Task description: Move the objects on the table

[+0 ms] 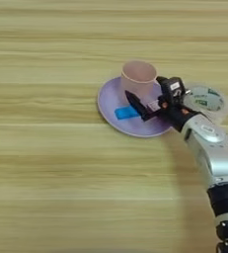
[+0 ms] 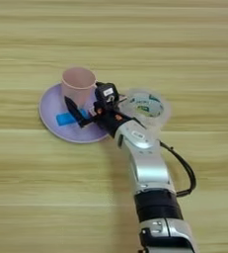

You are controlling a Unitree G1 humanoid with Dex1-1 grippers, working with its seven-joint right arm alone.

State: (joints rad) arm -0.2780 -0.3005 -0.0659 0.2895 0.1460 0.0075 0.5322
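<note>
A lilac plate (image 1: 110, 111) lies on the table (image 1: 46, 173), right of centre in the left eye view. On its far part stands a pink cup (image 1: 138, 77), upright, mouth up. A flat blue block (image 1: 126, 112) lies on the plate in front of the cup, a little to the left, apart from the cup's base.

The right arm (image 2: 145, 168) comes up from the bottom edge and reaches left over the plate's right side. Its gripper (image 1: 147, 96) has its two black fingers spread: one finger (image 1: 136, 105) runs low across the plate, its tip just behind the block, in front of the cup's base, and the other sits higher, against the cup's right side. Something small and reddish (image 1: 154, 105) shows between the fingers near their base; it is not pinched.

Just right of the plate, behind the gripper's wrist, lies a roll of clear tape with green and white marks, flat on the table.
</note>
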